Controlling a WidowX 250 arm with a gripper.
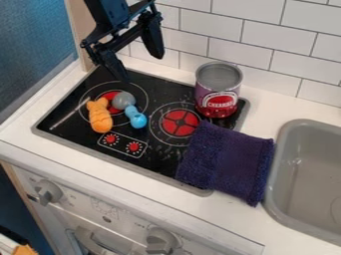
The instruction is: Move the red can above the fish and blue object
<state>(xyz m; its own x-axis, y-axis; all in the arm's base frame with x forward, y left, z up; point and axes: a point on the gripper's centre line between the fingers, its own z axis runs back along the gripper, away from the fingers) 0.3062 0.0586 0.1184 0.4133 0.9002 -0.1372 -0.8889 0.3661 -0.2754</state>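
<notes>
The black gripper (141, 68) hangs at the upper left of the camera view, over the back edge of a black toy stovetop (150, 154), with its two fingers spread well apart and nothing between them. The red can (216, 97) stands upright on the stovetop's back right corner, well apart from the gripper; its top is open onto a grey inside, and its label is purple above and red below. Toward the left of the stovetop lie an orange toy fish (100, 117) and, just to its right, a blue object (137, 118) with a rounded grey end (123, 100). The grey end is over the red centre of the left burner (108, 94), while the blue end points toward the front. A thin pale stick (69, 116) slants from the stovetop's left edge up toward the fish. Between the blue object and the can is the right burner (180, 123), its red centre crossed by dark lines, and two red dials sit near the front edge. A dark purple cloth (230, 162) is draped over the front right corner of the stovetop and onto the white desk (233, 224), reaching the rim of the grey sink (283, 149). White tiles (216, 25) line the wall behind.
</notes>
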